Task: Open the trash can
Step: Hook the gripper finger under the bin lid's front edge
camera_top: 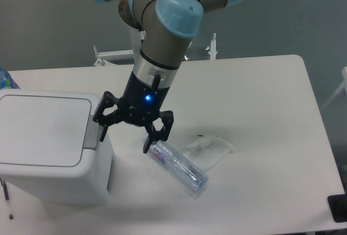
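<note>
The trash can (46, 143) is a large white boxy bin at the left of the table, with its flat lid (43, 129) lying closed. A grey push-button tab (90, 132) sits on its right rim. My gripper (124, 137) hangs just right of the bin with its black fingers spread open and empty. The left fingertip (102, 134) is right next to the grey tab; I cannot tell if it touches. The right fingertip (146, 147) is just above the table near a bottle.
A clear plastic bottle (179, 167) lies on its side on the white table (260, 110), right of the gripper. A crumpled white tissue (209, 149) lies beside it. A dark object (339, 208) sits at the table's right front corner.
</note>
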Tool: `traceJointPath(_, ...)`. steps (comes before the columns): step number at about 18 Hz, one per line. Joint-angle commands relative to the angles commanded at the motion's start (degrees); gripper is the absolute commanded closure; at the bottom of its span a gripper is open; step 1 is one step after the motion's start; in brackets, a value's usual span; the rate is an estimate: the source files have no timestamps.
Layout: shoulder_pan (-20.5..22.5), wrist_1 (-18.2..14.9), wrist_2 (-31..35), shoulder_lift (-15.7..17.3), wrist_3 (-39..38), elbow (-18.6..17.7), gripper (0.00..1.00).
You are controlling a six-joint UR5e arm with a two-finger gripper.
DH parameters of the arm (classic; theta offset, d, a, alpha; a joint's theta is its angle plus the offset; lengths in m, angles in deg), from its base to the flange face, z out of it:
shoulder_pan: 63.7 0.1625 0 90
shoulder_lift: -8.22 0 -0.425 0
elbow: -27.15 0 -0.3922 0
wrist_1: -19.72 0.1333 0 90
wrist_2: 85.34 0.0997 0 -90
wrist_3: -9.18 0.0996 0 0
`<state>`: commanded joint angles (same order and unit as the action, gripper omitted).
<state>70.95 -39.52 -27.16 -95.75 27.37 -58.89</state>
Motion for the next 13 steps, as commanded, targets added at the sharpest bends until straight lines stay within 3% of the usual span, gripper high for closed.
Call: traceJointPath(13,-1.23,0.18,0.0,0.09,-1.67,0.18,0.0)
